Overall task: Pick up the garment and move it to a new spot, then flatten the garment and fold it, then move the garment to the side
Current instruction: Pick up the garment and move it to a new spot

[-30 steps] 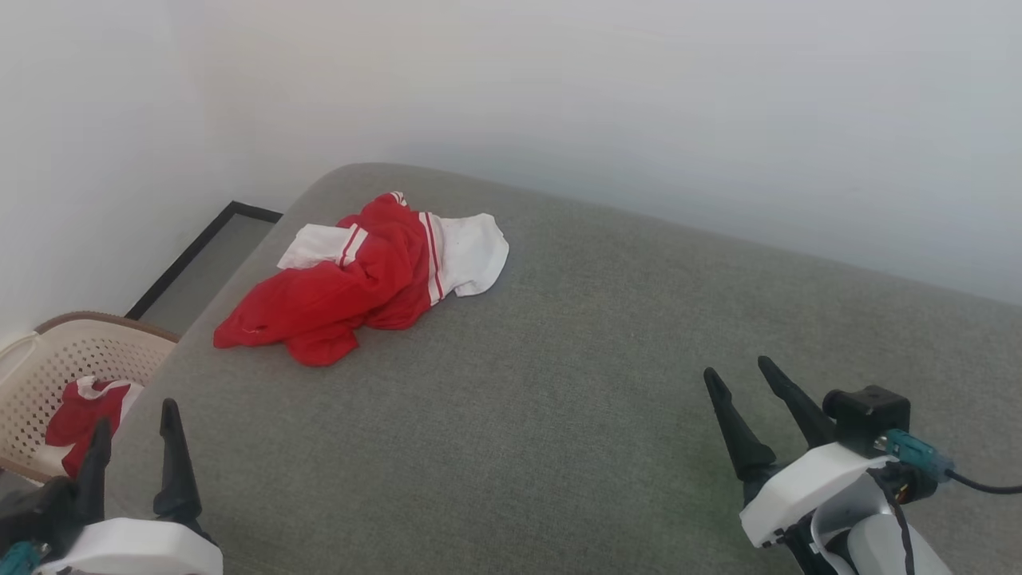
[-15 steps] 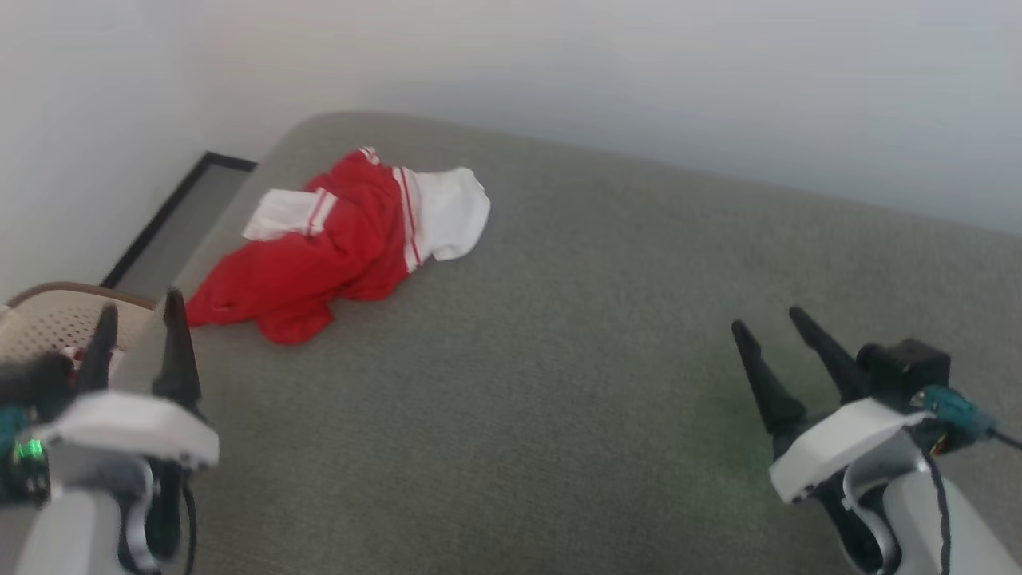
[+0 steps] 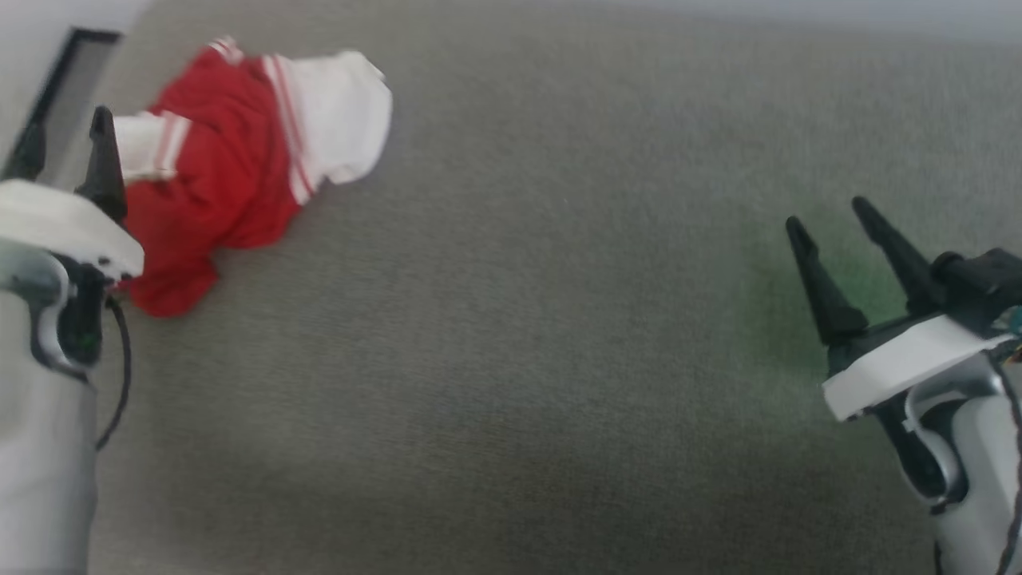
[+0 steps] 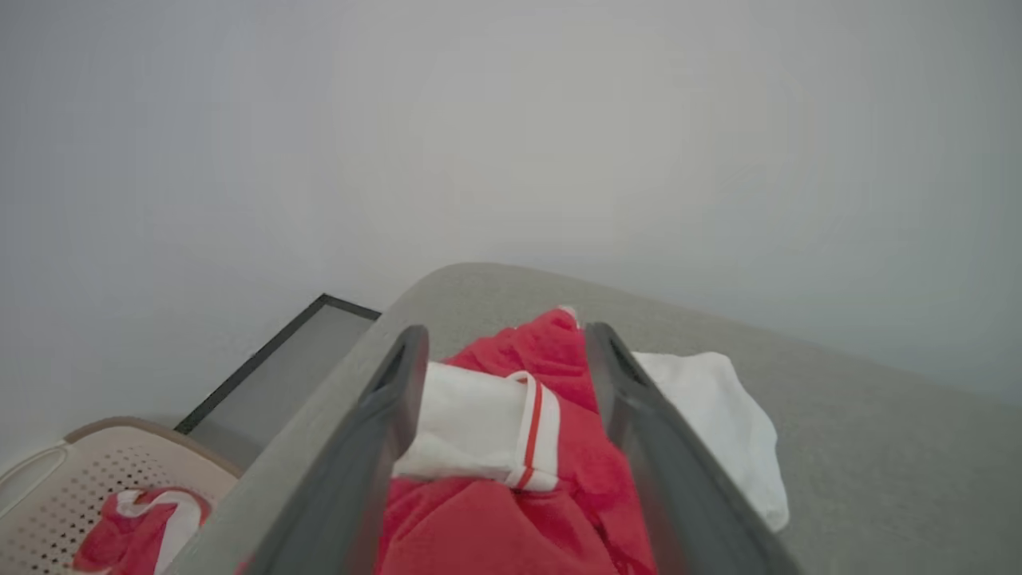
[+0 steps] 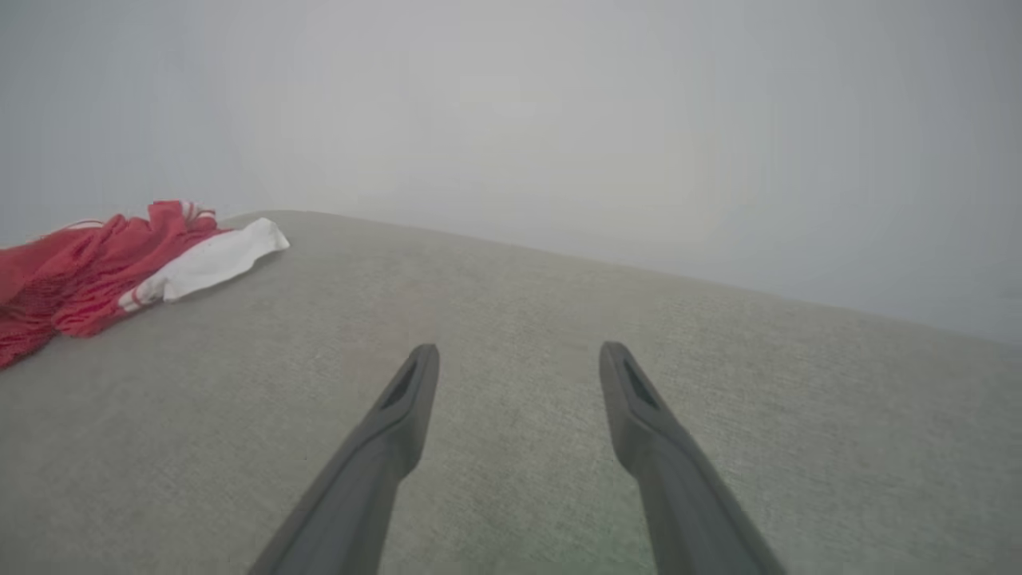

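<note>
Looking down on a grey bed (image 3: 519, 335) with a round far corner. Spots the garment (image 3: 231, 160) there, near that far left corner and close to the pale wall (image 5: 559, 120). Finds it all scrunched up in a heap, not flat: mostly red, with one white sleeve poking out on the right and another on the left, each with red-and-white stripes at the seam. Spots the left fingers (image 3: 102, 164) spread wide apart, holding nothing, right at the near left side of the heap. Looks along them from the left wrist and frames a white sleeve and red cloth in the gap between them. Cannot tell if they touch the cloth. Spots the right fingers (image 3: 816, 271) spread wide too, holding nothing, over bare grey bed, well apart from the heap. Picks out a pale basket (image 4: 48, 479) with holes, down beside the bed, with more red-and-white cloth (image 4: 136, 527) inside.
</note>
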